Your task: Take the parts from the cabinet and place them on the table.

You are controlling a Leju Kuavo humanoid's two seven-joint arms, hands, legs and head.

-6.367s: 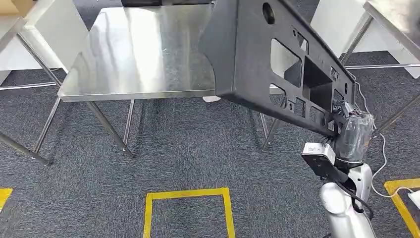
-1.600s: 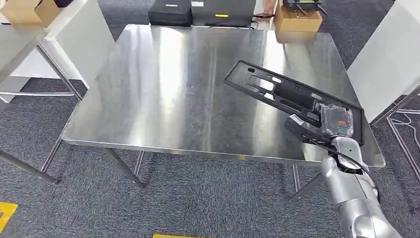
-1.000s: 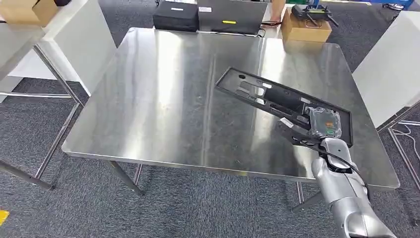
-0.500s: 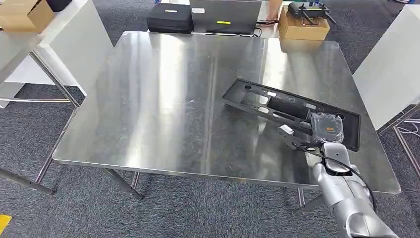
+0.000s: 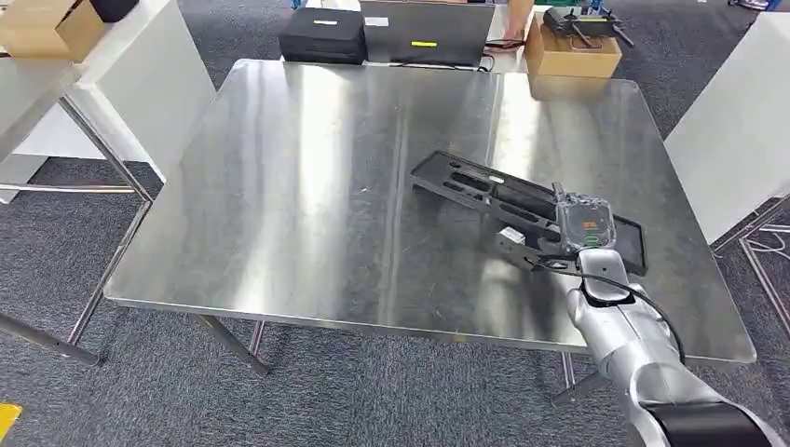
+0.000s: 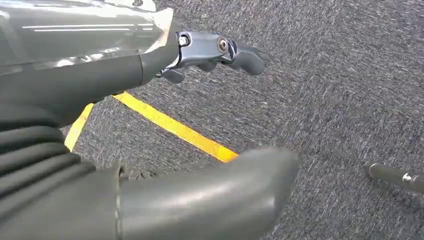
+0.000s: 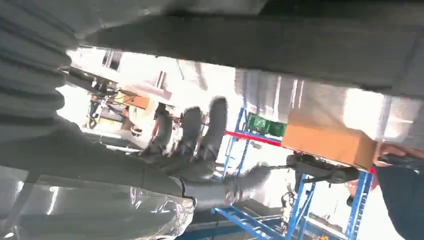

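Steel table (image 5: 307, 186), large, square, shiny. Long black plastic part (image 5: 484, 193) lying diagonally toward the right edge of the table, far end touching or nearly touching the surface, near end resting on it too. Right hand (image 5: 582, 226), plastic-wrapped, letting go of the part's near end close to the right front corner of the table; fingers (image 7: 200, 132) open in the right wrist view. Left hand (image 6: 200, 52) hanging over carpet with yellow tape line (image 6: 170, 127), fingers apart, holding nothing. Cardboard box (image 5: 571, 51) and black case (image 5: 324, 35) beyond the far edge. Step in hand: setting part down. Next, likely: finish releasing, withdraw hand without dragging part.
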